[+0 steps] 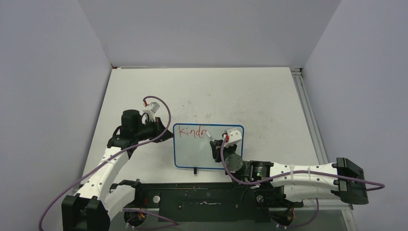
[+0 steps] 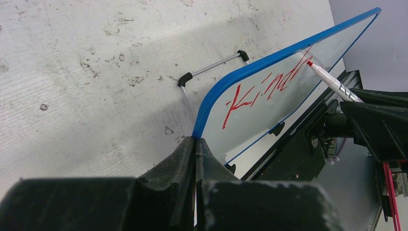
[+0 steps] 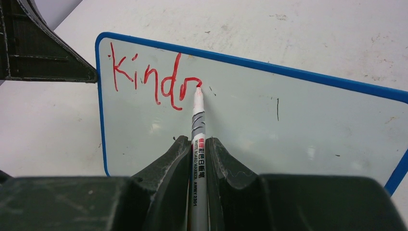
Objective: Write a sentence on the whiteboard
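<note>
The whiteboard (image 1: pixel 202 153), white with a thin blue frame, lies mid-table and carries red letters "Kindn" (image 3: pixel 153 79) near its top left. My left gripper (image 2: pixel 196 142) is shut on the board's left edge (image 2: pixel 208 103), pinching the blue frame. My right gripper (image 3: pixel 197 142) is shut on a grey whiteboard marker (image 3: pixel 198 139). The marker's red tip (image 3: pixel 197 89) touches the board at the end of the last letter. In the top view the right gripper (image 1: pixel 219 143) hovers over the board's upper middle, while the left gripper (image 1: pixel 168 134) sits at its left edge.
A wire stand (image 2: pixel 211 67) with black end caps sticks out from under the board's far edge. Two small black clips (image 1: pixel 195 169) sit on the board's near edge. The scuffed white tabletop (image 1: pixel 240 96) stretches beyond. A black base rail (image 1: pixel 202 197) runs along the near edge.
</note>
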You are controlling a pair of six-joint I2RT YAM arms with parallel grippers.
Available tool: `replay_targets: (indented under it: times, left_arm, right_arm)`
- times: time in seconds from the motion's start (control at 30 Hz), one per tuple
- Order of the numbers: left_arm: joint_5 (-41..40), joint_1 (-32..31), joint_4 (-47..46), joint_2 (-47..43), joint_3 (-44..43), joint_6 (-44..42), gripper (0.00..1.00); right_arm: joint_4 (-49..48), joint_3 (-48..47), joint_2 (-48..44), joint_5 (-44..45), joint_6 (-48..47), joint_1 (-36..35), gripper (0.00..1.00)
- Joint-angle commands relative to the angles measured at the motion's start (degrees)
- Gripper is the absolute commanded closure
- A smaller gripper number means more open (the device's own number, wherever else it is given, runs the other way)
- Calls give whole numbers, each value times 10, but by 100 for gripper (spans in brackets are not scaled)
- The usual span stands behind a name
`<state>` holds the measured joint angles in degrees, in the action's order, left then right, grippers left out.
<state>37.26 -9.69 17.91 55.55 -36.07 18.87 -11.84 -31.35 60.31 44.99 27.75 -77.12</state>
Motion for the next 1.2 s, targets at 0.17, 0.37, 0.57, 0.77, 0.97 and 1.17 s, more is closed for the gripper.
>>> replay_targets:
  times: [0.17,0.37,0.57,0.77,0.97,1.17]
  left_arm:
    - [22,-8,0,-5,-22,-1,100]
    - [23,-8,0,-4,-22,-1,100]
    - [23,-9,0,-4,-22,-1,100]
    - [22,-8,0,-4,-22,-1,100]
    - [23,-9,0,-4,-22,-1,100]
    - [22,-8,0,-4,-21,-1,100]
  right_arm:
    - [43,17,4,12,26,-14,95]
    - [46,17,-5,19,28,-23,95]
    - [28,5,-31,17,-7,-41,95]
    - [28,-2,-45,32,-16,-43,95]
    - [27,-8,-27,37,-23,-38,95]
    - [18,-5,-23,37,-26,-31,95]
